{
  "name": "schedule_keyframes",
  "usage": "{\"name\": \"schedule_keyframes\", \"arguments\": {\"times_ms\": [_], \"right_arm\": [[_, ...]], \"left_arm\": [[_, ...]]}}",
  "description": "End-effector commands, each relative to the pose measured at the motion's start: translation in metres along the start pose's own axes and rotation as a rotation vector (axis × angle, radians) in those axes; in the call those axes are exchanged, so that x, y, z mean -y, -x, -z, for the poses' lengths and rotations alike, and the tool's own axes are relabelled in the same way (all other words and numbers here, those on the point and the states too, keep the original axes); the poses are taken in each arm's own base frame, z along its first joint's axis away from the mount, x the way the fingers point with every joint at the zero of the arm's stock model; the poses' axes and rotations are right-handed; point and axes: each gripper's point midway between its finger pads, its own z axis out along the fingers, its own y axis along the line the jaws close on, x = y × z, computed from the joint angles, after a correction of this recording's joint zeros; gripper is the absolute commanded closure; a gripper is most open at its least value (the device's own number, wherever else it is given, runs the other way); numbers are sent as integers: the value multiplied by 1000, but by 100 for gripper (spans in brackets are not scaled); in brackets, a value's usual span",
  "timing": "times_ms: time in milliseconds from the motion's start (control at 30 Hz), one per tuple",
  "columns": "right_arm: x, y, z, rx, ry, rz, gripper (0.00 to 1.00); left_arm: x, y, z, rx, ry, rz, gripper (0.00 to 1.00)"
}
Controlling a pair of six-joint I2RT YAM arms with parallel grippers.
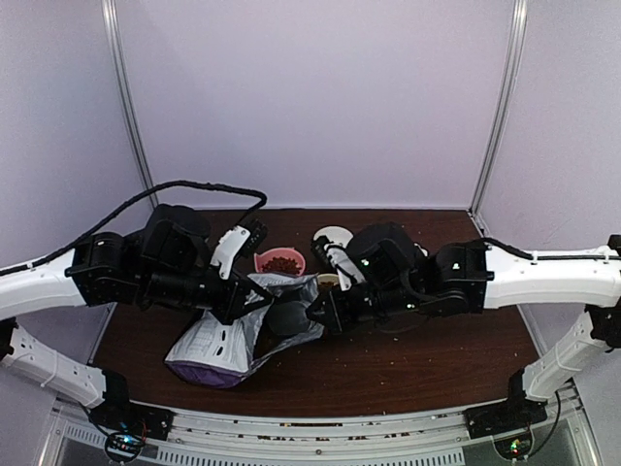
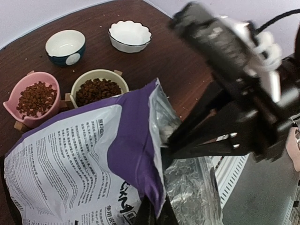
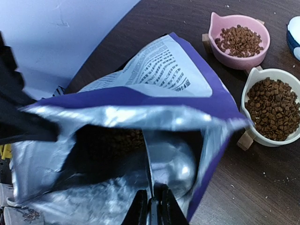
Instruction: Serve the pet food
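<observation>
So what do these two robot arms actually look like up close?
Both arms are alike: the left arm and right arm have smooth white tube sections joined by chunky black housings. Each ends in thin black fingers. A black cable loops over the left one.

Left arm (image 1: 58,277) and right arm (image 1: 553,277) both reach inward, elbows bent, wrists low and close at centre. Left gripper (image 2: 157,212): jaws fully closed. Right gripper (image 3: 152,202): jaws nearly closed, pointing towards the left.
</observation>
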Motion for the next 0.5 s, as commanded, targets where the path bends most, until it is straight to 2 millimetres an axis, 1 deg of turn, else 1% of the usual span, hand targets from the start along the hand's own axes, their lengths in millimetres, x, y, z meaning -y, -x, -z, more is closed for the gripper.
{"name": "schedule_keyframes", "arguments": {"times_ms": [0, 67, 167, 267, 300, 367, 400, 467], "right_arm": [[9, -3, -29, 44, -68, -27, 100], [7, -5, -41, 45, -68, -39, 100], [10, -6, -53, 51, -86, -57, 100], [21, -7, -53, 69, -131, -64, 100], [23, -8, -52, 75, -140, -63, 100], [28, -9, -47, 83, -150, -56, 100], [30, -10, -46, 86, -153, -53, 100], [32, -12, -43, 92, -151, -51, 100]], "left_arm": [[59, 67, 24, 226, -188, -33, 100], [69, 69, 20, 233, -224, -34, 100], [77, 68, 13, 218, -251, -31, 100], [74, 67, 13, 218, -233, -28, 100], [69, 68, 15, 225, -210, -22, 95], [56, 67, 21, 244, -149, -11, 75], [48, 67, 26, 255, -115, -6, 62], [27, 64, 34, 266, -29, 10, 46]]}}
